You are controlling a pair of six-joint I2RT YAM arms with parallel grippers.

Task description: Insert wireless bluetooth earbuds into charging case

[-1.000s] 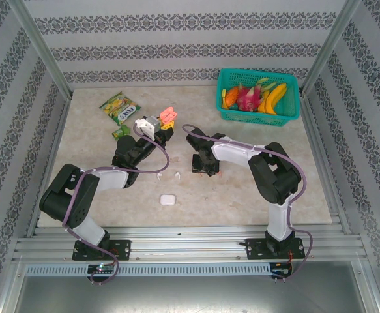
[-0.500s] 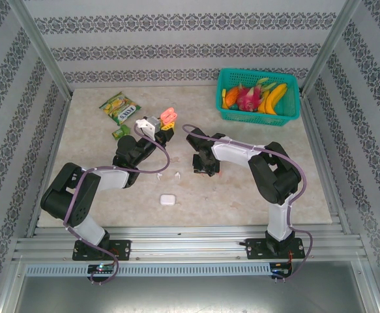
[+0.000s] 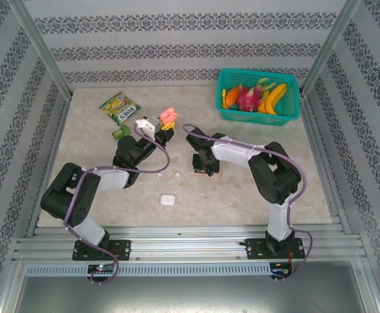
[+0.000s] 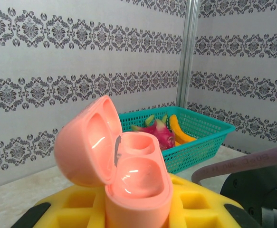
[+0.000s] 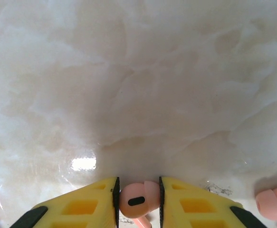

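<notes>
Coral-pink charging case (image 4: pixel 138 187), lid up and sockets seemingly empty, sits pinched in the left end effector (image 3: pixel 158 127). Almost nothing has shifted in the last second. Right end effector (image 5: pixel 138 187) stays low on the surface (image 5: pixel 138 71), fingers bracketing a coral earbud (image 5: pixel 137 200); can't tell if the pinch is complete. Second coral earbud (image 5: pixel 273 203) lies at its 3 o'clock. Likely mid-grasp, with insertion not begun.
</notes>
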